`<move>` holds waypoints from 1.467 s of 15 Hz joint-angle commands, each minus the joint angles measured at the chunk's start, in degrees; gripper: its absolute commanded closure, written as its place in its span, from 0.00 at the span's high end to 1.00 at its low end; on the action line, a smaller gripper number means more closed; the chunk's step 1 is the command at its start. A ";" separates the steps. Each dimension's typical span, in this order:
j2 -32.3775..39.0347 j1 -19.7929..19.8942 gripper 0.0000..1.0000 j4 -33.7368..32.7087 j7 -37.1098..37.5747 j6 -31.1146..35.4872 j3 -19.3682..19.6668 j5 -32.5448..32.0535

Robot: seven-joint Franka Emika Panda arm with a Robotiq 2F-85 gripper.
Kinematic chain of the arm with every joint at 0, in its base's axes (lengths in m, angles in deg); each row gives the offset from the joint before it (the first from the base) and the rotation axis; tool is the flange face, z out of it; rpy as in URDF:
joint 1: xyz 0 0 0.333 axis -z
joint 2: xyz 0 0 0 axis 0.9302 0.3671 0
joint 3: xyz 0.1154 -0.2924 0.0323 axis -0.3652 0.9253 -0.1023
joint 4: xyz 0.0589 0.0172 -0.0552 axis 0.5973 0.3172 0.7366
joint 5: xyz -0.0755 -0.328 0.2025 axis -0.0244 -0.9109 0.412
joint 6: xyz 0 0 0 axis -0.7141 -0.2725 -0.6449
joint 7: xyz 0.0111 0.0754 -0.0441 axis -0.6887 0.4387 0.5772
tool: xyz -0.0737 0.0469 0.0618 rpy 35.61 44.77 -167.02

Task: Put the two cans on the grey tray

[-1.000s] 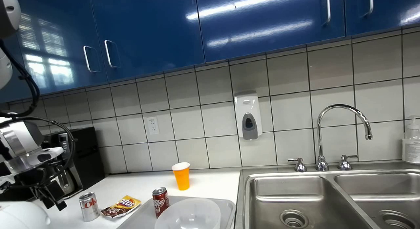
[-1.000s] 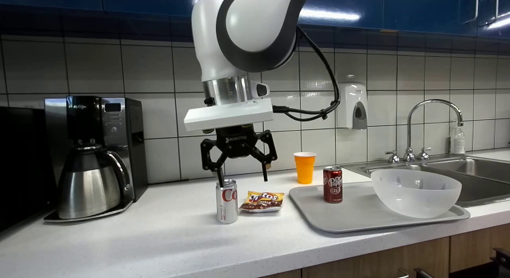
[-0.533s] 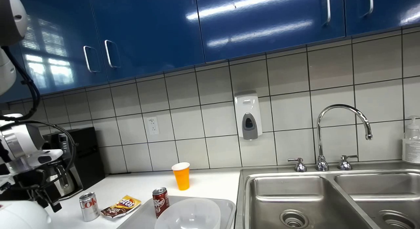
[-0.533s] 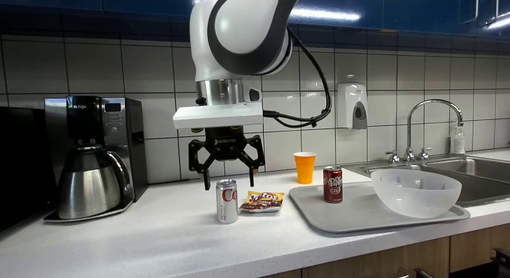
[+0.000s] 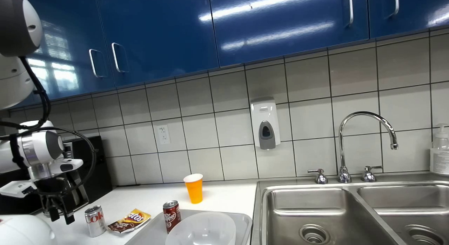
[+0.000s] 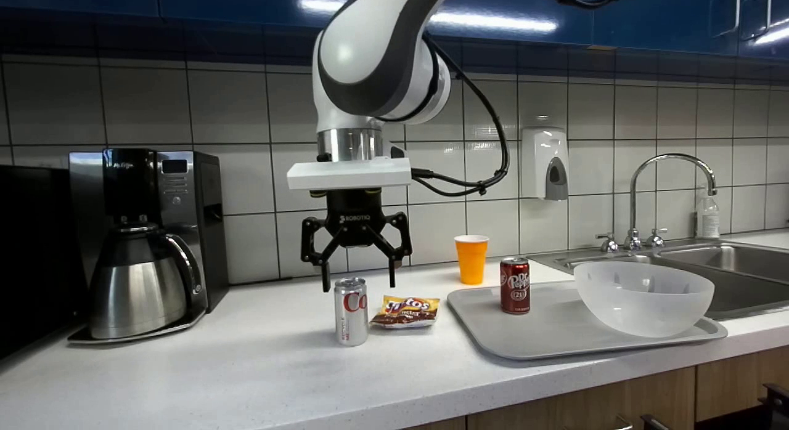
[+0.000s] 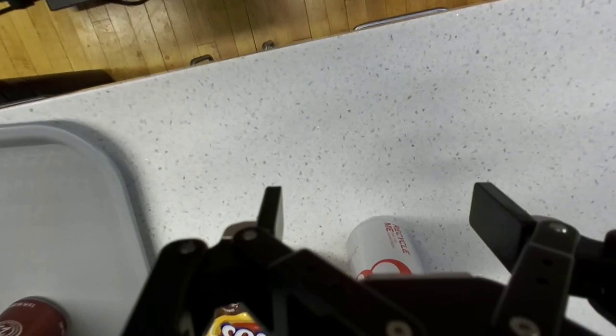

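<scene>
One can is silver with red lettering [image 6: 351,316] and stands upright on the counter; it also shows in an exterior view [image 5: 95,222] and in the wrist view [image 7: 382,247]. The dark red can [image 6: 515,286] stands upright on the grey tray [image 6: 524,336], near its back left; it also shows in the wrist view [image 7: 31,320]. My gripper [image 6: 359,287] is open and empty, pointing down. Its fingertips are around the silver can's top height. In the wrist view the silver can appears between the open fingers [image 7: 378,194], apart from both; its upper part is hidden by the gripper.
A chip bag [image 6: 407,312] lies right beside the silver can. A frosted bowl [image 6: 641,300] sits on the tray's right part. An orange cup [image 6: 472,260] stands behind the tray. A coffee maker [image 6: 148,282] stands at the left. A sink [image 5: 305,206] is beyond the tray.
In an exterior view my open gripper moved left, then slightly back right. Its finger no longer overlaps the silver can; the fingers now appear on either side. The cans and tray have not moved.
</scene>
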 commanded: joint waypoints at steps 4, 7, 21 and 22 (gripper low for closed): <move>4.88 -0.27 1.00 -7.05 -7.08 -7.61 2.43 2.87; 6.67 -0.88 1.00 -8.78 -8.09 -8.37 3.32 1.49; 13.52 -4.75 1.00 -14.13 -8.54 -5.46 7.89 -7.39; 14.00 -4.83 1.00 -14.60 -8.54 -5.26 8.06 -7.43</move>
